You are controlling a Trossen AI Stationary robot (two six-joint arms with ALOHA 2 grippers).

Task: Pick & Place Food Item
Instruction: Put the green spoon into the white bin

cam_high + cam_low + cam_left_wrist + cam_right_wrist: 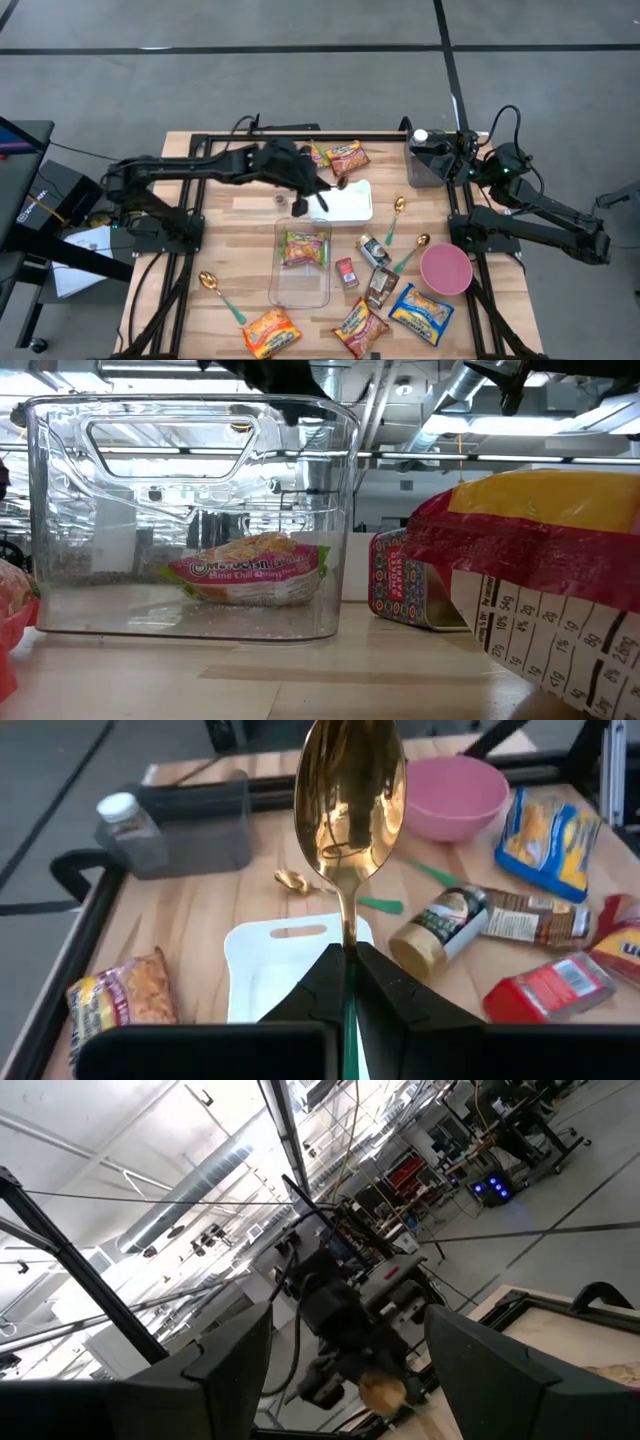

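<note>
A gold spoon (350, 805) with a green handle stands bowl-up in the left gripper (347, 982), whose fingers are clamped on its handle — it is held above the white tray (350, 203) near the middle of the table (230, 230). Just in front of the tray sits a clear plastic bin (300, 283) with a ramen packet (250, 570) lying on its floor (lime chili label facing the low camera). A pink bowl (445, 269) sits to the right among further packets and spoons. The right gripper (462, 160) waits at the table's far right corner by a grey container (425, 165), its fingers apart — holding nothing.
</note>
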